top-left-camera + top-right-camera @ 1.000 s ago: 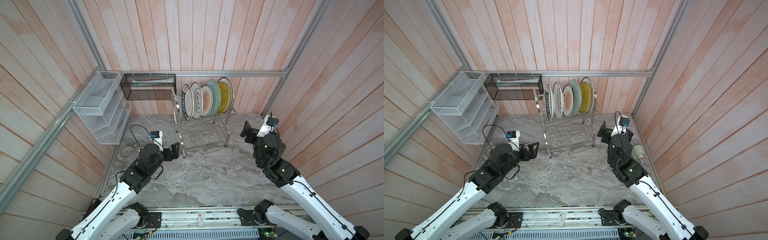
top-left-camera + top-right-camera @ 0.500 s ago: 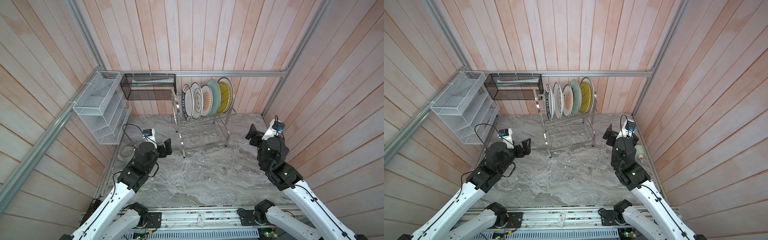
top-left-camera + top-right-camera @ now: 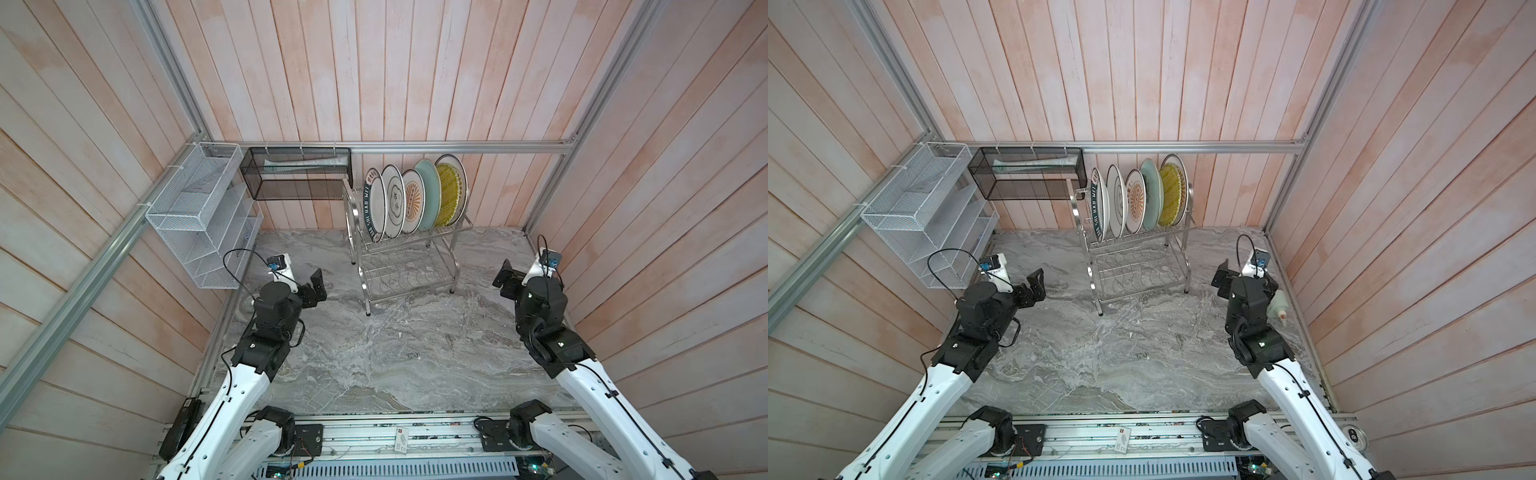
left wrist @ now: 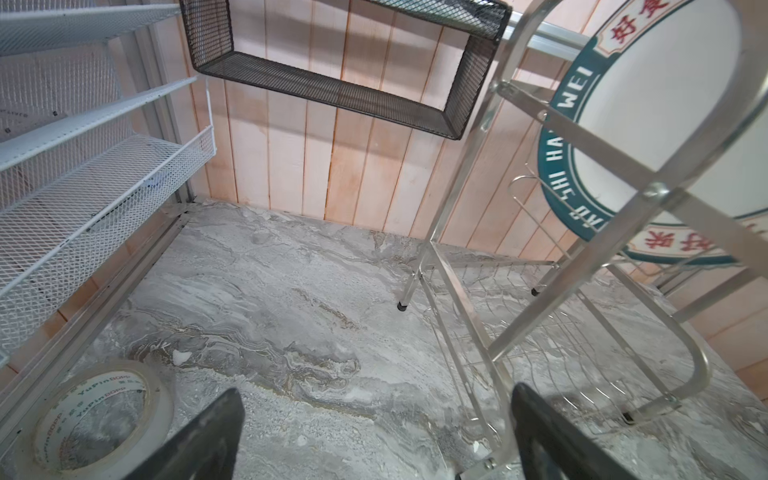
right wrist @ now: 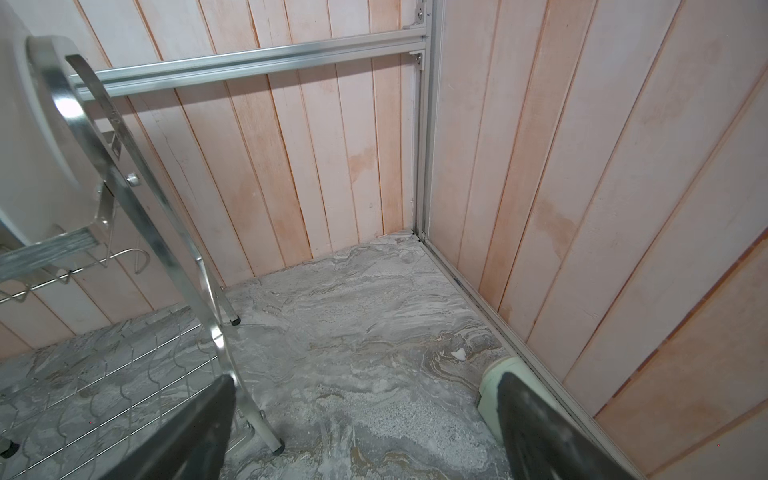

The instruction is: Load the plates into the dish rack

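six round plates (image 3: 411,199) are stood on edge in a row in the upper tier of the dish rack (image 3: 399,272), which is placed at the back of the surface (image 3: 395,353), near the wall. from left to right in both top views are seen a white plate with a lettered dark-green rim (image 3: 1096,205), a white plate with a cloud outline (image 3: 1116,199), a white plate with an orange sunburst (image 3: 1136,199), a pale green plate (image 3: 1152,189), a yellow woven-look plate (image 3: 1170,195), and a last white plate (image 3: 1184,185) mostly hidden behind it. the rack is made of shiny steel wire with arched tubular side frames, and its lower tier is formed of wavy wire dividers. the surface is grey and marbled. a white mesh organizer (image 3: 199,216) and a black mesh basket (image 3: 297,174) are hung on pale plank walls (image 3: 374,83). the left gripper (image 3: 318,287) and the right gripper (image 3: 502,279) are seen on either side of the rack, apart from it, with jaws spread wide. a tape roll (image 4: 95,415) is laid flat near the left jaws.
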`<action>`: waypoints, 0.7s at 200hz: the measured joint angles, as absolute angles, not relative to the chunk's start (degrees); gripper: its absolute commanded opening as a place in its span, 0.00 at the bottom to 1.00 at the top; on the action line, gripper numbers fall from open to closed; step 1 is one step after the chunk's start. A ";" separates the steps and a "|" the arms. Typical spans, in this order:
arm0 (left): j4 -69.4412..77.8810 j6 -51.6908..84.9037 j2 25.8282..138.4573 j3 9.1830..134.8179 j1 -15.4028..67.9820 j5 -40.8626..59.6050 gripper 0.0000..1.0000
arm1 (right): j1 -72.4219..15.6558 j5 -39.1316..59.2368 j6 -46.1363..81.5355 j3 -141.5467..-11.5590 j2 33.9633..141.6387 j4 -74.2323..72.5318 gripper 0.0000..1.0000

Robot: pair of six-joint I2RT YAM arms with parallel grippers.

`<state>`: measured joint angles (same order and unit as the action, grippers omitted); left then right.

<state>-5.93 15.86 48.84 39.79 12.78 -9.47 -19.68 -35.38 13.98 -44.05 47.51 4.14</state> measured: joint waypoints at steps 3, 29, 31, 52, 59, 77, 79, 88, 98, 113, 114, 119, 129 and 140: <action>-5.37 15.88 48.86 39.07 12.12 -8.99 1.00 | -19.40 -35.07 13.96 -43.75 47.46 3.90 0.98; -1.13 16.14 49.91 34.70 7.38 -6.24 1.00 | -16.91 -32.38 13.61 -41.63 47.33 2.24 0.98; -0.82 16.23 50.09 34.44 7.03 -6.09 1.00 | -16.62 -32.10 13.56 -41.47 47.33 2.04 0.98; 2.52 16.75 51.79 32.56 3.79 -4.60 1.00 | -13.39 -28.27 13.17 -39.70 47.27 -0.03 0.98; 3.60 16.95 52.53 32.25 2.96 -4.36 1.00 | -12.36 -26.92 12.91 -38.81 47.20 -1.32 0.98; 6.04 16.97 54.37 31.51 1.63 -4.38 1.00 | -9.87 -23.70 12.29 -36.01 47.20 -4.14 0.98; 6.33 16.99 54.59 31.42 1.50 -4.45 1.00 | -9.56 -23.33 12.29 -35.75 47.24 -4.34 0.98; 7.33 16.97 55.46 31.09 1.10 -4.47 1.00 | -8.32 -21.78 12.34 -34.83 47.64 -5.04 0.98; 8.49 16.97 56.73 30.72 0.58 -4.51 1.00 | -7.18 -20.49 12.36 -34.11 48.18 -5.96 0.98; 11.03 16.88 58.35 29.58 -0.43 -4.67 1.00 | -6.07 -18.92 12.36 -32.88 48.60 -8.12 0.98; 11.14 16.88 58.41 29.50 -0.45 -4.69 1.00 | -6.02 -18.85 12.34 -32.82 48.60 -8.25 0.98; 12.19 16.71 58.89 28.88 -0.73 -4.73 1.00 | -5.72 -18.26 12.34 -32.45 48.64 -8.88 0.98; 14.85 16.27 59.92 27.22 -1.30 -4.78 1.00 | -4.97 -17.19 12.34 -31.68 48.69 -10.35 0.98; 17.65 15.88 61.21 25.39 -2.02 -4.69 1.00 | -4.10 -16.32 12.34 -31.27 48.86 -11.46 0.98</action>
